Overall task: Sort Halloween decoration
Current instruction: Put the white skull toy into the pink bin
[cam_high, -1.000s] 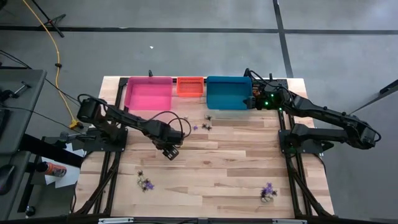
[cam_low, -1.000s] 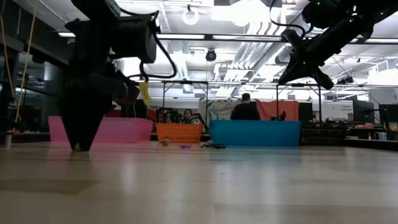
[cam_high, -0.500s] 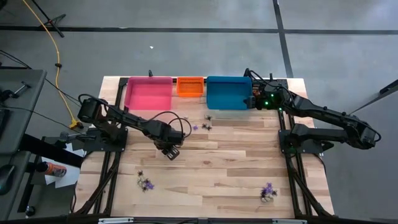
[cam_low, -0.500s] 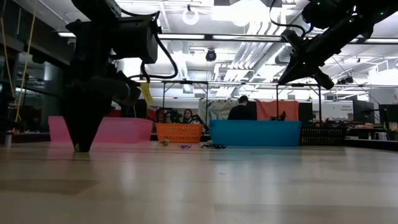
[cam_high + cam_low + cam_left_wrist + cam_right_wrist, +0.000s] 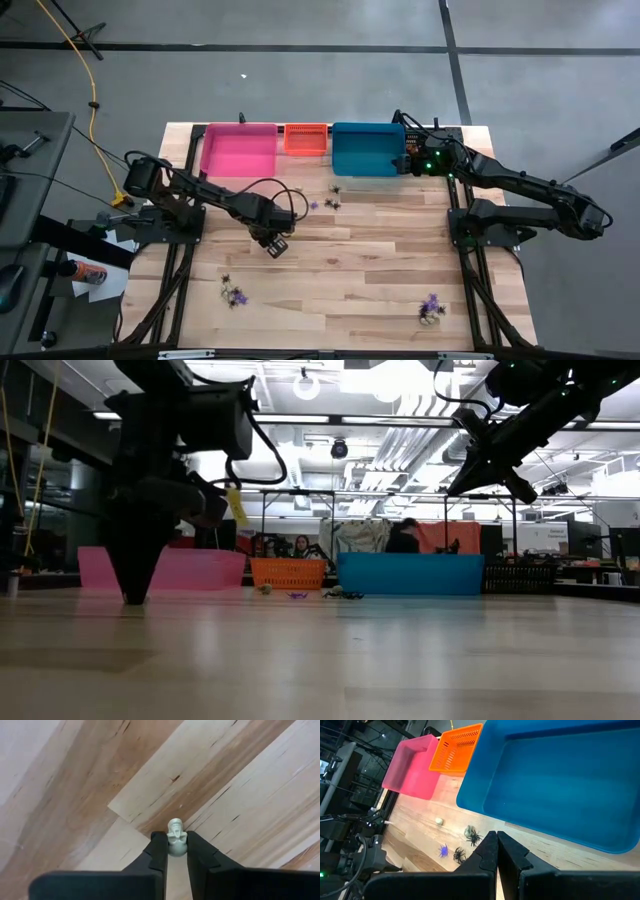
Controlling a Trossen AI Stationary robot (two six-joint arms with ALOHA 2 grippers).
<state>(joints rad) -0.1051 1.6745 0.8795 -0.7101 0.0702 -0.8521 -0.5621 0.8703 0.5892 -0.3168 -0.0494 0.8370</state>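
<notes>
The left gripper pinches 1 pale trinket on the table. The right gripper is closed, empty, above the blue bin.

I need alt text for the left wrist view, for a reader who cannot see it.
The left gripper has its two dark jaws closed on a small pale whitish figurine, just above the light wooden table.

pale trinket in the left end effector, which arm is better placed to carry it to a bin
Left. The left end effector is shut on the pale trinket at mid-table. The right end effector hangs shut and empty beside the blue bin.
</notes>
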